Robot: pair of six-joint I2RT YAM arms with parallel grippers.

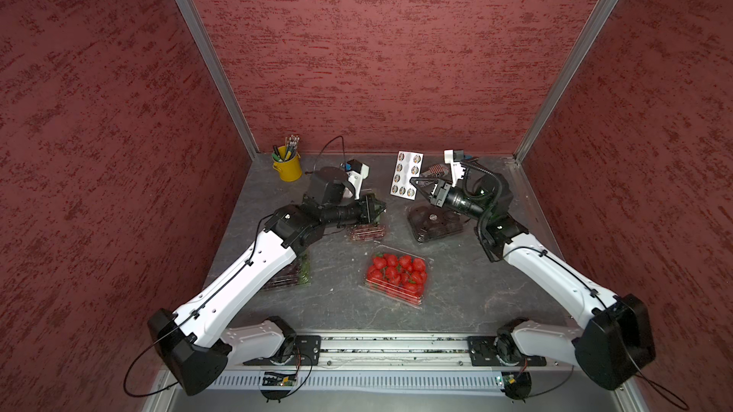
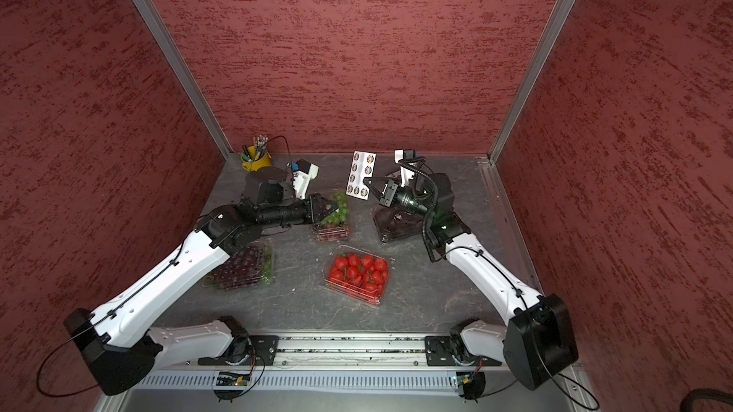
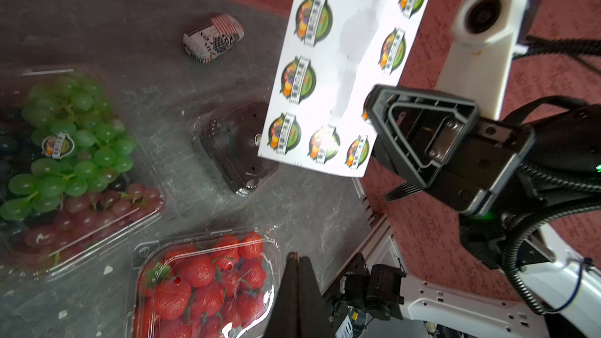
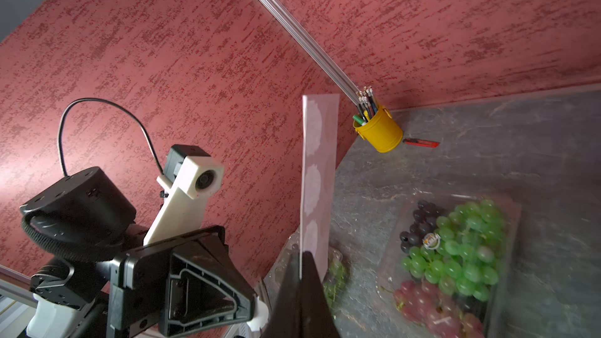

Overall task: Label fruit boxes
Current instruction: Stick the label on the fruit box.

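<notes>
While the right gripper (image 4: 301,263) is clamped tight on one edge of the sticker sheet (image 4: 317,170) and holds it upright off the bench (image 1: 456,295), the left gripper (image 3: 296,263) is fully closed with nothing in it. It hovers above the green-and-purple grape box (image 2: 333,225).

That box carries one round sticker (image 3: 58,146) on its lid. The strawberry box (image 1: 396,277) sits mid-bench between the arms, nearer their bases. The dark-grape box (image 2: 242,269) lies under the left forearm, partly hidden. The dark round fruit box (image 1: 434,225) is below the right wrist, near the sheet. It has a small round mark on the lid — can't tell if that's a sticker.

The sheet shows round stickers with some blank spots. A yellow pencil cup (image 1: 287,170) stands in the far left corner.
</notes>
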